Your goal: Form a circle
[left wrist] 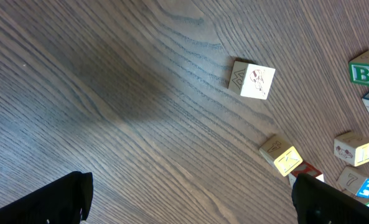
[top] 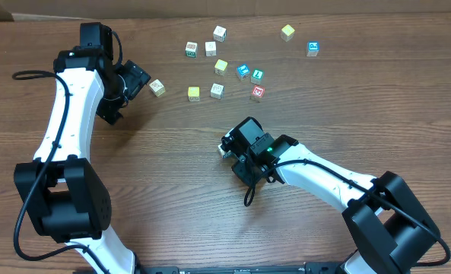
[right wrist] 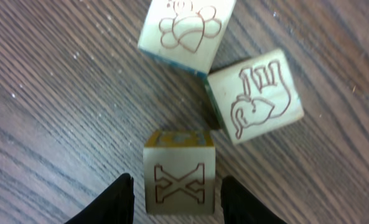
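Straddling the X cube (right wrist: pixel 178 168), the right pincer (right wrist: pixel 178 208) is seen close about it, contact not discernible; the left pincer (left wrist: pixel 190 205) is held wide open, empty.

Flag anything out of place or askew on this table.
By the right gripper, three cubes sit askew: the elephant cube and heart cube are twisted corner to corner beyond the X cube, a loose clump rather than a circle.
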### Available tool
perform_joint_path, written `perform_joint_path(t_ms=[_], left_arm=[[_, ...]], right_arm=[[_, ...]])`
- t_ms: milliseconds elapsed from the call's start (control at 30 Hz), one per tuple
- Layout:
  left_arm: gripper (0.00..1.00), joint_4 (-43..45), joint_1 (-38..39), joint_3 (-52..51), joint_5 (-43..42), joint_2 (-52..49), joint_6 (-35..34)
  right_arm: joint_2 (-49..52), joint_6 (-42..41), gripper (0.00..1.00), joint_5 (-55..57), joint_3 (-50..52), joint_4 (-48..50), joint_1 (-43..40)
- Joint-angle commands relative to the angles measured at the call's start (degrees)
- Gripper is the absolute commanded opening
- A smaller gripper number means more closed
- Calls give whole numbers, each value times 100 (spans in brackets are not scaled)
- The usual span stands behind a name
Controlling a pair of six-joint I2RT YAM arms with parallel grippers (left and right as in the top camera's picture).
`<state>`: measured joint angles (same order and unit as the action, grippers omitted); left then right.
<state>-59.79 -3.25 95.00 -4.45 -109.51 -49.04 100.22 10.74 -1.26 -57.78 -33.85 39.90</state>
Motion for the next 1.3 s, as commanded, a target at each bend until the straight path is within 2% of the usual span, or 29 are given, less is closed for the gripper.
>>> perform_joint_path(t_ms=[0,100,233,433,867,1267], left_arm=[[100,4,28,39,42,55,146],[100,4,28,39,42,55,146],[100,4,28,39,42,55,146],[100,4,28,39,42,55,146],[100,4,28,39,42,55,146],[100,4,28,39,42,55,146]], right_arm=[[-120,17,41,-13,50,107,4],[-120,17,28,-13,50,114,4],[-120,15,25,-13,50,61,4],[-120,31,25,-11,50,-94,4],[-120,933,25,31,50,-131,4],[-120,1060,27,275,50,-42,4]])
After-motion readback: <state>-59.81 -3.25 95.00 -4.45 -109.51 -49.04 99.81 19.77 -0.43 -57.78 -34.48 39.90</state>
